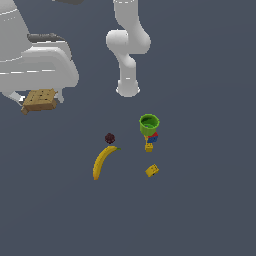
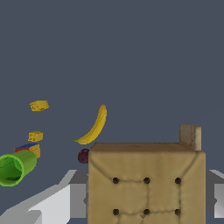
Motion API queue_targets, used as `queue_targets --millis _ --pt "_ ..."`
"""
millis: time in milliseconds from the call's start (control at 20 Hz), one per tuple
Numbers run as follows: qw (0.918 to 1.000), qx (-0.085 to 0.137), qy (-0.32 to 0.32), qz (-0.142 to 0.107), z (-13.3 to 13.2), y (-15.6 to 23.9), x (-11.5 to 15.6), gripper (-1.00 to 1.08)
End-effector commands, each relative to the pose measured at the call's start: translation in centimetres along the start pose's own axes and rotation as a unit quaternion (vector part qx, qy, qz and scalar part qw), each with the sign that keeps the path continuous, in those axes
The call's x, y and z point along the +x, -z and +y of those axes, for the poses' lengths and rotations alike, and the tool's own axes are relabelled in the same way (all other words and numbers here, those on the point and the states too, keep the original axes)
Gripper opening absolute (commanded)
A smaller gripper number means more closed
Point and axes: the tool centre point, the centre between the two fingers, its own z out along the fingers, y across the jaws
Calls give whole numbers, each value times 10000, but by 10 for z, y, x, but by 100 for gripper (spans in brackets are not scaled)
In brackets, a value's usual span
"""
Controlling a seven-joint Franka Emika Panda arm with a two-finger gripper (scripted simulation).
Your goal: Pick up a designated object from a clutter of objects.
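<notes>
The designated object (image 1: 39, 99), a flat tan-brown block with a dotted cracker pattern, sits between the fingers of my gripper (image 1: 41, 103) at the exterior view's upper left, well away from the clutter of objects. In the wrist view the block (image 2: 146, 175) fills the foreground, and the gripper (image 2: 146, 203) is shut on it, with a grey finger (image 2: 72, 199) showing at each side. A small tan corner (image 2: 190, 136) pokes out behind the block. Whether the block touches the floor cannot be told.
The banana (image 1: 102, 162) (image 2: 94, 127), maroon ball (image 1: 110, 138) (image 2: 83, 156), green cup (image 1: 149, 124) (image 2: 15, 168), red-blue block (image 1: 153, 137) and two yellow blocks (image 1: 149, 147) (image 1: 152, 170) lie together mid-floor. The arm's base (image 1: 128, 87) stands behind them.
</notes>
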Motion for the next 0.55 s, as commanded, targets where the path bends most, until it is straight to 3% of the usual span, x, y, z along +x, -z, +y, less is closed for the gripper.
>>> queue_targets --millis 0,500 --pt "10000 -1 4 -5 4 13 -1 -100" --pt "10000 -1 4 -5 12 32 -1 -100"
